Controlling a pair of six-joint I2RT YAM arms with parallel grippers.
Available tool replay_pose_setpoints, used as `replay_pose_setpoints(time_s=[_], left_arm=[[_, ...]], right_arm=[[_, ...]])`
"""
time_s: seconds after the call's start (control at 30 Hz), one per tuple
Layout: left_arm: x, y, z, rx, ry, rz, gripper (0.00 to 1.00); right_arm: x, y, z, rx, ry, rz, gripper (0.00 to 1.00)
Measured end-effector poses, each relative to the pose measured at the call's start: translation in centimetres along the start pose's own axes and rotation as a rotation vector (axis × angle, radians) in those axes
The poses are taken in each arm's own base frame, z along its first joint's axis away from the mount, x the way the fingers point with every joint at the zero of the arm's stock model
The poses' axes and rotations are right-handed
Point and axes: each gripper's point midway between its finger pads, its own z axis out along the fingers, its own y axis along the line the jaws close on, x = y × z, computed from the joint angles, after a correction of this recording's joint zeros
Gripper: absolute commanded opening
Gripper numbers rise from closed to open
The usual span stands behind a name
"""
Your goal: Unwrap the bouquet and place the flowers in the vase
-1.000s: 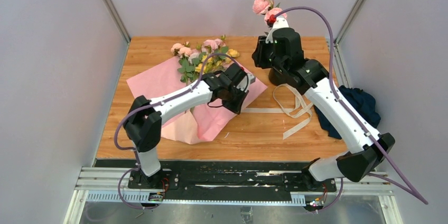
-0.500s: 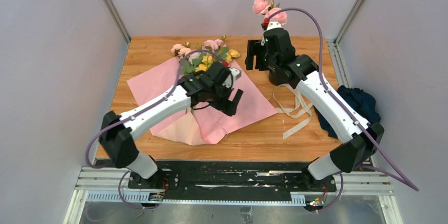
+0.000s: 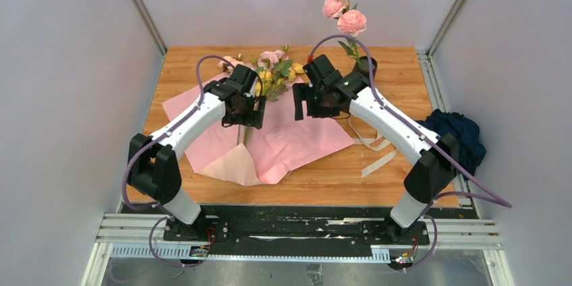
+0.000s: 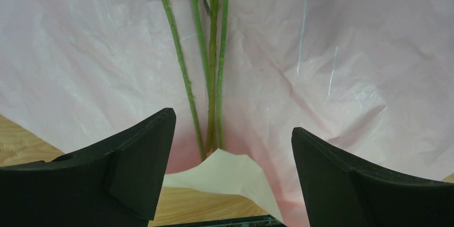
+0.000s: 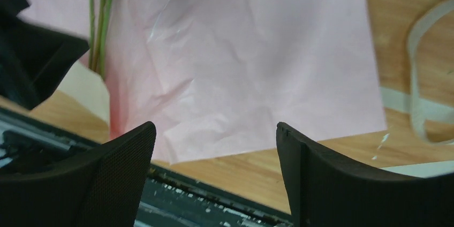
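Note:
The bouquet lies unwrapped: its pale pink wrapping paper (image 3: 297, 139) is spread flat on the table. The flowers (image 3: 273, 70), small pink and yellow blooms, lie at its far edge. Their thin green stems (image 4: 211, 66) run down the sheet to a cream inner sheet (image 4: 230, 171). My left gripper (image 3: 248, 116) hangs open just above the stems' lower ends (image 4: 233, 125), holding nothing. My right gripper (image 3: 305, 105) is open and empty over the paper's right half (image 5: 215, 128). The black vase (image 3: 365, 67) stands at the back right, with a stem of two big pink roses (image 3: 351, 21) in it.
A cream ribbon (image 3: 378, 139) lies loose on the wood right of the paper. A dark blue cloth (image 3: 462, 139) lies across the table's right edge. The two wrists are about a hand's width apart over the paper. The black base rail (image 5: 203, 203) runs along the near edge.
My left gripper opened, letting go of the paper, and moved back and left over the stems. My right gripper opened, left the vase and swung left over the paper.

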Motion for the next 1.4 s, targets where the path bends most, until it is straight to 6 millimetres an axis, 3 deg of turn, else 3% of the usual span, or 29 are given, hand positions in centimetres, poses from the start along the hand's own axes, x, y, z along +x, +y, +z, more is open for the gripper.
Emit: replay_pose_setpoints(time_s=[0.1,0.2,0.4,0.5,0.6,0.73,0.83,1.03,1.23,1.33,1.4], left_arm=[[-1.4,-0.7,0.7,0.023,-0.004,-0.035,0.88],[-2.0,-1.5,2.1,0.059,0.006,-0.08,0.88],[-2.7,-3.0,2.7,0.135,-0.002,-0.13,0.87],[-3.0,-3.9,2.0,0.192,-0.041,-0.153,0.86],[-2.7,-4.1,1.3,0.216,-0.056,-0.166,0.86],[-3.0,-4.3,0.2,0.243,-0.084,-0.176,0.86],[-3.5,-4.6,-0.4,0.264,-0.106,-0.181,0.86],[-3.8,-4.8,-0.9,0.277,-0.125,-0.186,0.86],[-3.8,-4.8,-0.9,0.279,-0.127,-0.186,0.86],[-3.7,-4.7,-0.9,0.276,-0.126,-0.186,0.86],[-3.8,-4.7,-0.9,0.272,-0.128,-0.186,0.86]], right_arm=[[2.2,2.0,-1.3,-0.053,0.079,0.013,0.88],[4.0,2.3,-2.6,-0.096,0.119,0.08,0.89],[10.1,-0.7,-7.0,-0.135,0.092,0.269,0.93],[12.1,-2.4,-7.5,-0.142,0.023,0.345,0.95],[13.8,-4.4,-6.7,-0.122,0.0,0.408,0.95],[15.8,-7.1,-4.2,-0.063,0.008,0.496,0.96],[16.8,-8.1,-2.4,-0.058,0.019,0.544,0.97],[16.8,-8.8,0.1,-0.089,0.007,0.599,0.97],[16.0,-8.2,3.4,-0.124,0.045,0.605,0.96],[15.6,-7.8,4.9,-0.135,0.08,0.591,0.8],[15.0,-7.5,5.8,-0.147,0.098,0.576,0.48]])
